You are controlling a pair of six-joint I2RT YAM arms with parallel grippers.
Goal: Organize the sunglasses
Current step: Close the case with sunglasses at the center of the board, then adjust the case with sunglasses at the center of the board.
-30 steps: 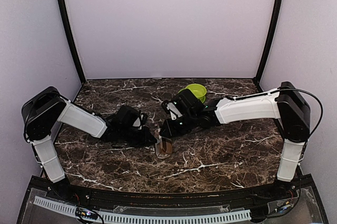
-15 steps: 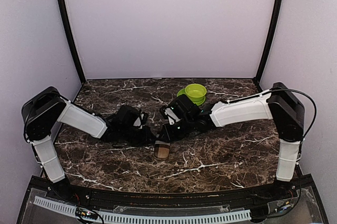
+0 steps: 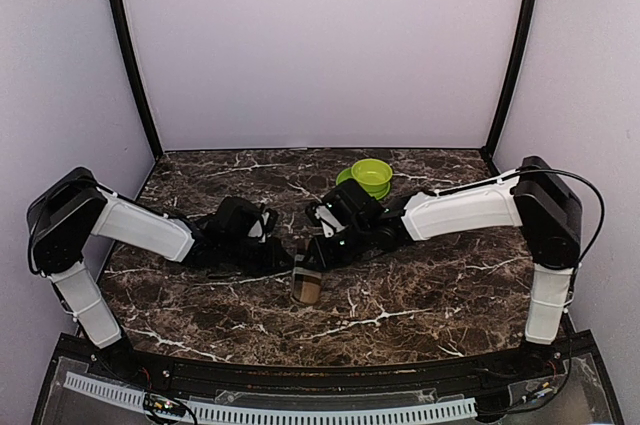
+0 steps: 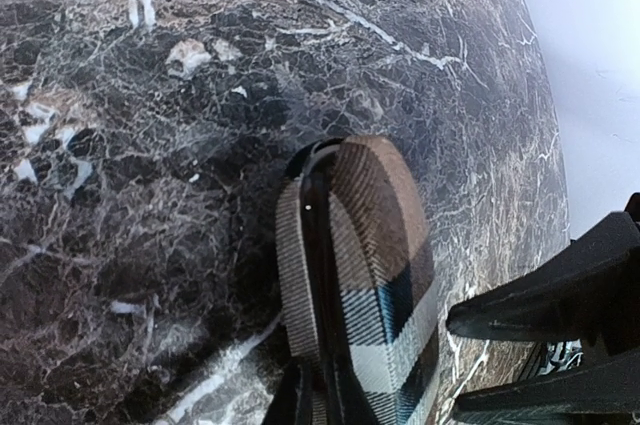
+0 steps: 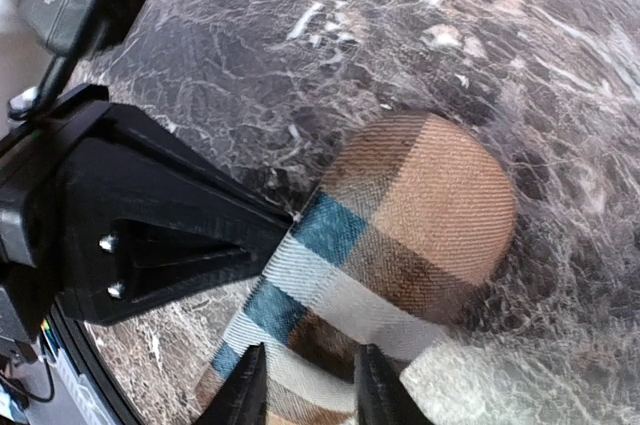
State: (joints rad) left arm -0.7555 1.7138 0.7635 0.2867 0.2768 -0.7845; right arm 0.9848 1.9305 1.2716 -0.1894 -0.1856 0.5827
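A plaid sunglasses case (image 3: 307, 286), tan, white and blue, lies on the dark marble table (image 3: 430, 295) between the two arms. In the left wrist view the case (image 4: 370, 245) stands slightly ajar with a dark slit along its seam; no sunglasses can be made out inside. My left gripper (image 3: 275, 255) (image 4: 310, 407) is closed on the near end of the case at that seam. My right gripper (image 3: 322, 253) (image 5: 308, 387) has its fingers (image 5: 243, 390) partly open beside the plaid lid (image 5: 420, 215) on the other side.
A green bowl (image 3: 371, 175) stands at the back of the table behind the right arm. The right gripper's black fingers (image 4: 560, 290) show in the left wrist view. The left gripper's body (image 5: 130, 235) fills the left of the right wrist view.
The right gripper has opened a little further. The left arm's shoulder has swung left. The case has shifted slightly toward the front.
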